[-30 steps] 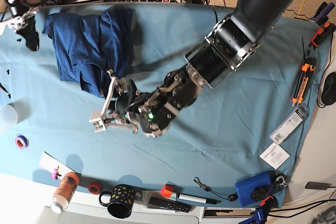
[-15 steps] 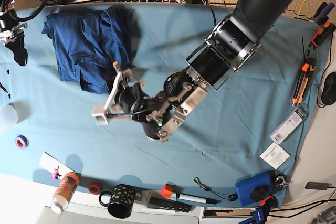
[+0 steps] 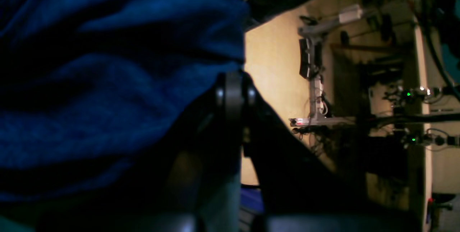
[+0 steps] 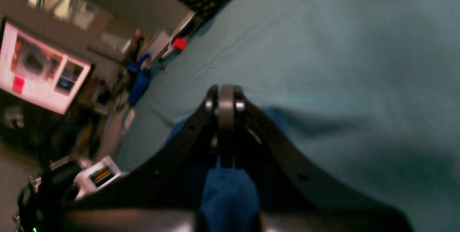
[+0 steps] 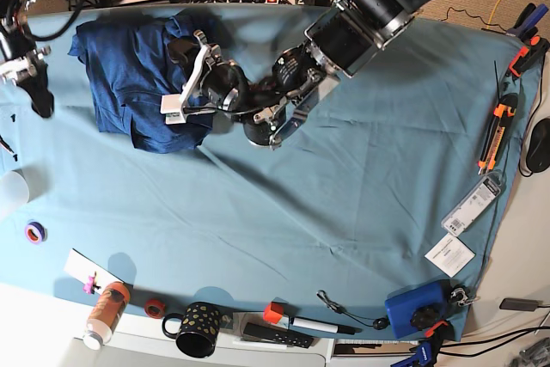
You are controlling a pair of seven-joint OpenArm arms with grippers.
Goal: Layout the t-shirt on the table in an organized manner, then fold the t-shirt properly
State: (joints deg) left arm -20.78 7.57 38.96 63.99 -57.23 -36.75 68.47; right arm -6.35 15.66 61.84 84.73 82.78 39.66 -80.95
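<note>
The navy t-shirt (image 5: 129, 66) lies bunched in a rough block at the table's (image 5: 344, 212) back left. My left gripper (image 5: 172, 102) hangs over the shirt's right part, jaws shut. In the left wrist view the shut gripper (image 3: 234, 88) has dark blue t-shirt fabric (image 3: 107, 81) close on its left, and no cloth shows between the tips. My right gripper (image 5: 41, 102) is at the table's left edge, apart from the shirt. In the right wrist view this gripper (image 4: 221, 97) is shut over the teal table (image 4: 341, 63). A blue patch shows low between its fingers, and I cannot tell what it is.
Along the front edge stand an orange bottle (image 5: 106, 311), a spotted black mug (image 5: 198, 328), a red tape roll (image 5: 155, 307) and a blue box (image 5: 412, 311). A purple roll (image 5: 34, 232) lies front left. An orange-handled tool (image 5: 494, 135) and paper labels (image 5: 468, 208) lie at the right.
My left arm has swung from the table's middle back up over the shirt, and its jaws have closed. My right gripper has closed and drifted toward the front, away from the shirt.
</note>
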